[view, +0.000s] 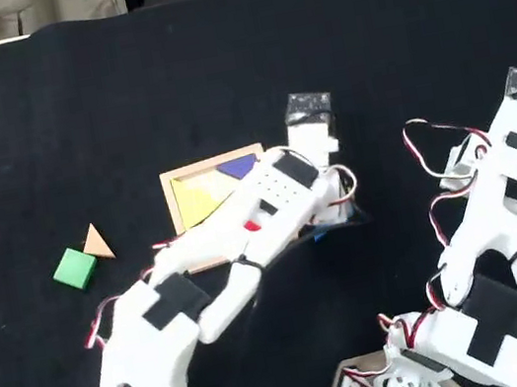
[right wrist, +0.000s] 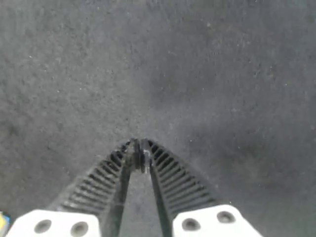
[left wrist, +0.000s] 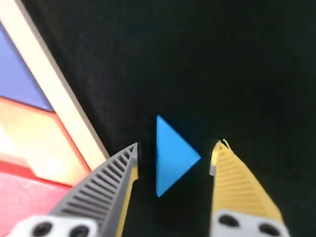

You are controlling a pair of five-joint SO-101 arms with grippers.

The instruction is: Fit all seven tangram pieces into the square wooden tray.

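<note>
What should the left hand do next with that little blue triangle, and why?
Probably close on the blue triangle: the left hand is open and straddles the piece, which lies on the black cloth just outside the wooden tray, where it belongs.

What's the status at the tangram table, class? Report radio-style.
Left pincer open, astride blue triangle on cloth beside tray. Right pincer shut, empty, over bare cloth. Green square, tan triangle outside the tray. Nothing blocking.

Closed right hand (right wrist: 139, 149) over black cloth (right wrist: 197, 74)
</note>
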